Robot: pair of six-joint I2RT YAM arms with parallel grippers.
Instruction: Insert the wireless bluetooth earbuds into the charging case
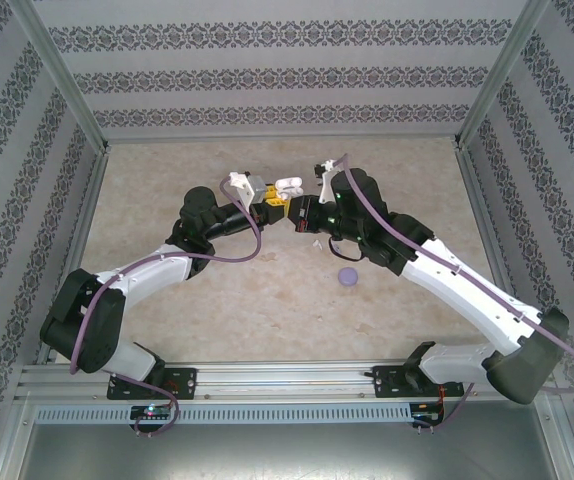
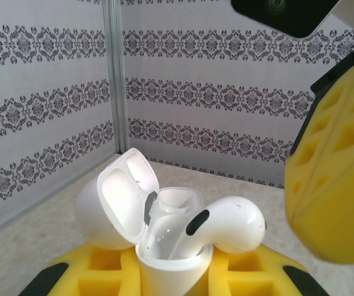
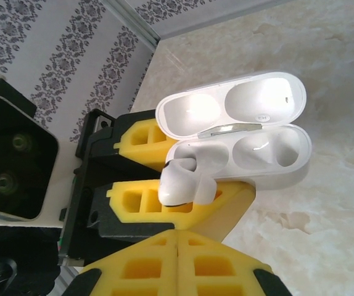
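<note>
The white charging case (image 2: 164,271) stands with its lid (image 2: 112,206) flipped open, and my left gripper (image 2: 171,280) is shut on its body between yellow foam fingers (image 2: 90,274). One white earbud (image 2: 232,225) has its stem down in the nearer slot, with its head sticking out over the rim. From the right wrist the same earbud (image 3: 180,182) leans out of the case (image 3: 269,154); the other slot is empty. My right gripper (image 3: 177,246) is shut with nothing between its pads, just short of the earbud. From above, both grippers (image 1: 272,202) (image 1: 302,214) meet at the case (image 1: 285,187).
A small round pale purple object (image 1: 348,277) lies on the beige table near the right arm, and a tiny white piece (image 1: 314,243) lies beside it. Patterned walls and metal posts (image 2: 114,80) close in the workspace.
</note>
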